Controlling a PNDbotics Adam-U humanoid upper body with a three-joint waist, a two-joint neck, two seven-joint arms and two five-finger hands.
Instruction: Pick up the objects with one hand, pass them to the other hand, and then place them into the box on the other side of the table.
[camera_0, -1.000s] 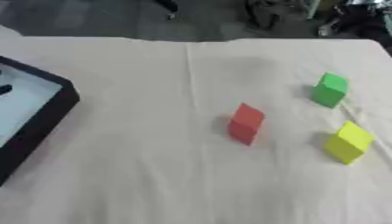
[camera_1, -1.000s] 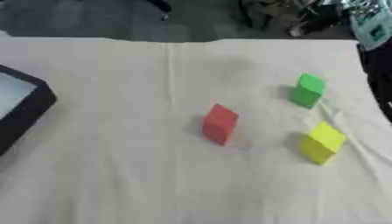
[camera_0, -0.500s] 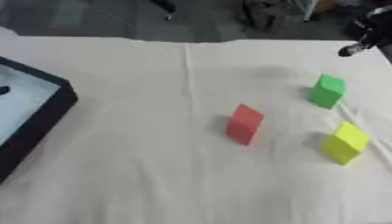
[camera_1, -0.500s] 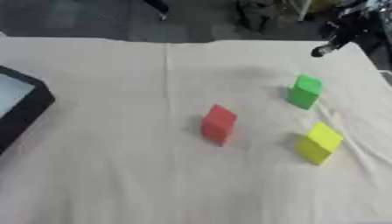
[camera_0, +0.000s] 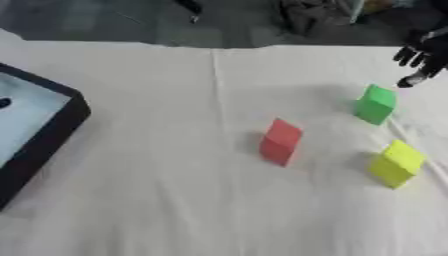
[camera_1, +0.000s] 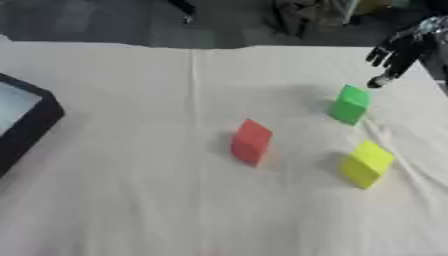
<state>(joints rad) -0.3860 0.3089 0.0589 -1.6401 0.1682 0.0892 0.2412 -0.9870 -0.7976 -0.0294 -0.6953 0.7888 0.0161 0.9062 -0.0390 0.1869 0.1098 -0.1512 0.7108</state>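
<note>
right hand (camera_1: 395, 52) has descended toward green block (camera_1: 350, 104), fingers open.

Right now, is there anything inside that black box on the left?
The black box shows a pale floor with one small dark thing at the picture's edge. Most of the inside is cut off, so the rest cannot be seen.

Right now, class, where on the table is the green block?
The green block sits on the right side of the white cloth, farther back than the yellow block and right of the red block, just below the robot's right hand.
</note>
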